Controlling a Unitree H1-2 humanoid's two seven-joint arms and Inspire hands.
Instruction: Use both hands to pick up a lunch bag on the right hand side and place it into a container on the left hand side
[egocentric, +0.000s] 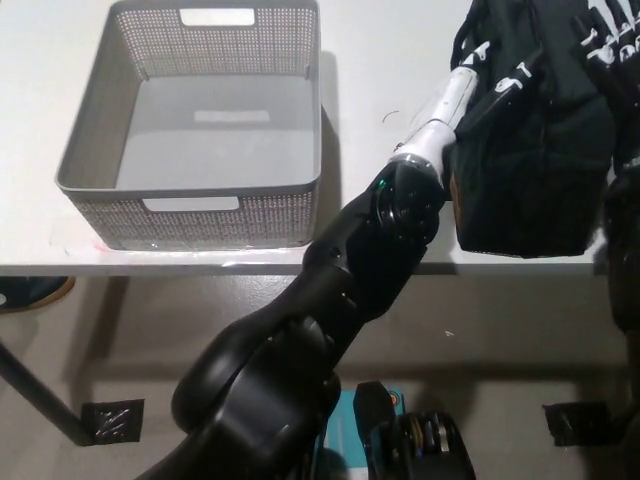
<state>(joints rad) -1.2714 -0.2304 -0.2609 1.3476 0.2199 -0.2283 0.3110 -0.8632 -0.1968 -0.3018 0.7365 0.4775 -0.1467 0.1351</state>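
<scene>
The black lunch bag (530, 170) stands on the right of the white table (370, 60), close to its front edge. My white left hand (487, 68) presses against the bag's upper left side, with its fingers (516, 72) laid on the fabric. My black right hand (603, 30) is open at the bag's top right, and its arm (625, 230) runs down the picture's right edge. The bag is squeezed between both hands; I cannot tell if it is off the table. The grey perforated container (190, 187) sits empty on the left.
My left arm (370, 260) crosses the table's front edge between container and bag. A gap of bare table separates the container's right wall from the bag. Below the table edge lies the floor.
</scene>
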